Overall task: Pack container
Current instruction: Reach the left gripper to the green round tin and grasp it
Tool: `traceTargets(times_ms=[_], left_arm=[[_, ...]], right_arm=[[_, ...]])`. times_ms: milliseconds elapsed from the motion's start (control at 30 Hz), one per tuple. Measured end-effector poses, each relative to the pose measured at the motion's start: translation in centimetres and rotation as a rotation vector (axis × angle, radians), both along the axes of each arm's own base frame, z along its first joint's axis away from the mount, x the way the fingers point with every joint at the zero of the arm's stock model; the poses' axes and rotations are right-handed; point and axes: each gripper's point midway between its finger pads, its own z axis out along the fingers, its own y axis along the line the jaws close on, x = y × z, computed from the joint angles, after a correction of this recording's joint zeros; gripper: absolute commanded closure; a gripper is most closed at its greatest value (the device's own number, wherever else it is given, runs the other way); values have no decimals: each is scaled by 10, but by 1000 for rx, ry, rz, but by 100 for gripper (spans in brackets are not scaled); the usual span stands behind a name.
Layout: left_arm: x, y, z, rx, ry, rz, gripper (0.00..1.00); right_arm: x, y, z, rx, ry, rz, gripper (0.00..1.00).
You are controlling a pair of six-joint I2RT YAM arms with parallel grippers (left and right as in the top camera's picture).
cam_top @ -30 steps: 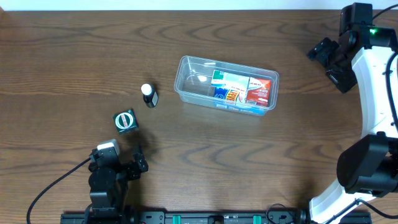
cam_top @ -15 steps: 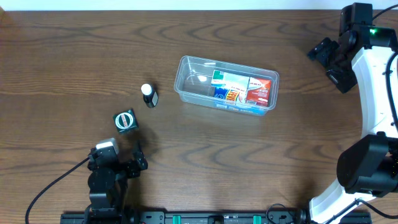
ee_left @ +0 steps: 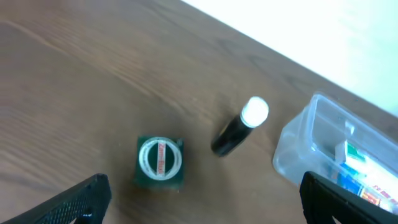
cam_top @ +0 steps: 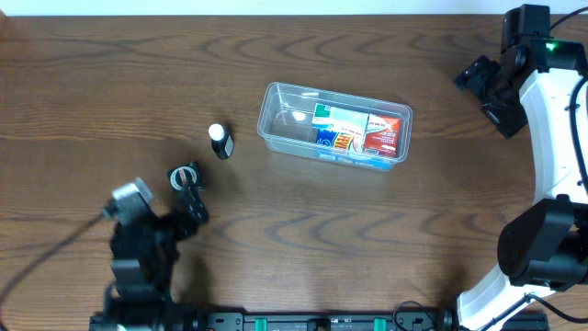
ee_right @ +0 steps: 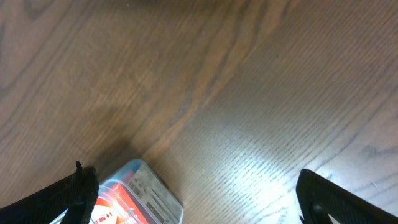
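Observation:
The clear plastic container (cam_top: 334, 135) sits mid-table and holds several small boxes. Its left end shows in the left wrist view (ee_left: 323, 149) and a corner in the right wrist view (ee_right: 140, 196). A small green box with a round white label (cam_top: 184, 177) lies left of it, also in the left wrist view (ee_left: 160, 161). A black bottle with a white cap (cam_top: 220, 141) lies between them, also in the left wrist view (ee_left: 239, 127). My left gripper (cam_top: 190, 191) is open and empty, high above the table. My right gripper (cam_top: 485, 90) is open and empty, right of the container.
The wooden table (cam_top: 294, 239) carries only these things. Its far edge meets a white wall (ee_left: 323, 37). The right arm's white body (cam_top: 551, 138) stands along the right side. A rail runs along the front edge (cam_top: 303, 322).
My left arm has swung left and forward, raising its open gripper higher above the table. The right arm and the objects have not moved.

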Motion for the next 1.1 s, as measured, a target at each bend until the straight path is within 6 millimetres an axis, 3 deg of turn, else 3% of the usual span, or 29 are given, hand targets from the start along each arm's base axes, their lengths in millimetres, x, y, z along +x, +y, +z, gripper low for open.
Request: traceTargets(times_ms=[200,367,500,767,933,1100], left_arm=[[43,13,34,40,305,27,2],[99,20,34,57,461,18,2],[117,28,5,77,564,24,2],[100,59,-61,-26,819,44,2],[99,49,-92,-96,904,-89,2],[94,35,-141,-147,1042,-192,2]], right_arm=[[-1,0,-1,0,5,0,1],[-1,0,-1,0,4,0,1],[-1,0,-1,0,4,0,1],[-1,0,-1,-1,4,0,1],[-1,0,-1,0,4,0,1],[-1,0,-1,0,4,0,1]])
